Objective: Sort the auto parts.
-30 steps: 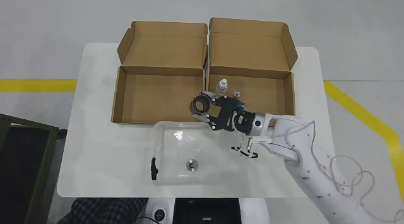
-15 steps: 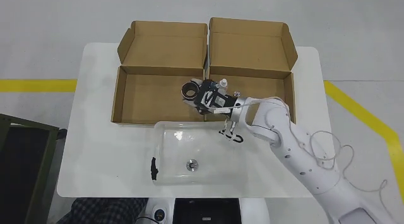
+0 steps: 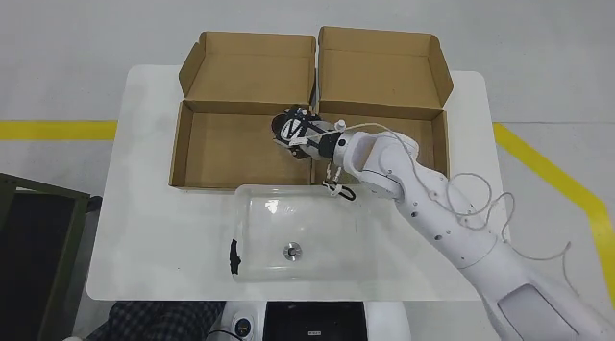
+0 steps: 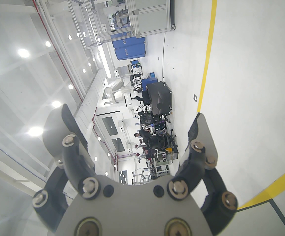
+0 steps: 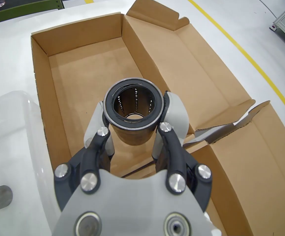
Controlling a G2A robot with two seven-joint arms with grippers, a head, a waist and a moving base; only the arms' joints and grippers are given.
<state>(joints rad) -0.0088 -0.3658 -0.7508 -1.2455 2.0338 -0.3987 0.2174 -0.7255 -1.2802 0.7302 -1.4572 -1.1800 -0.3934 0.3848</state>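
Right pincer (image 5: 134, 114) is closed on a short metal cylinder sleeve with black end rings (image 5: 134, 136), one finger on each side of its body. The open bore shows rows of small balls. The sleeve sits over the right end of the left open brown cardboard box (image 3: 231, 149), close to the wall beside the right open brown cardboard box (image 3: 404, 139). Both boxes stand on the white bench (image 3: 144, 197). A clear plastic tub (image 3: 259, 235) lies nearer and holds a small round metal part (image 3: 290, 251). Left pincer (image 4: 132, 121) is spread open, gripping nothing.
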